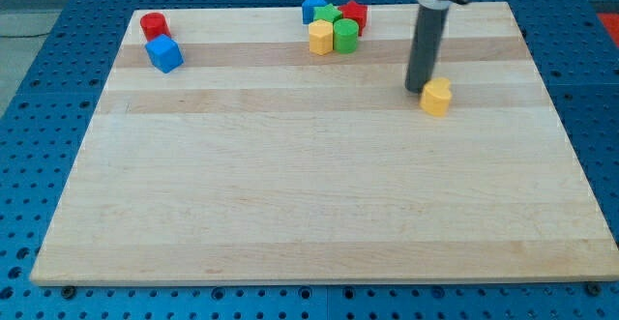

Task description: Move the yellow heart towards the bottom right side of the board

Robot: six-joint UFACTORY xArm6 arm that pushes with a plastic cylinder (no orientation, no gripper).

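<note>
Tool tip beside yellow heart, upper right of table.

Far left of the yellow heart (437, 97): red cylinder (154, 25), blue cube (164, 54). Up-left of it: clustered blue, yellow (320, 38), green and red blocks. My tip (417, 89), a plain rod with nothing to open or close, touches or nearly touches the heart's left side. Wooden table (309, 204).

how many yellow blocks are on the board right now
2. One yellow block sits in the cluster near the view's top; the yellow heart lies apart at right, beside my tip. None seems hidden.

two red blocks (154, 24), two blue (164, 54), two green (345, 35), two yellow (437, 97).
</note>
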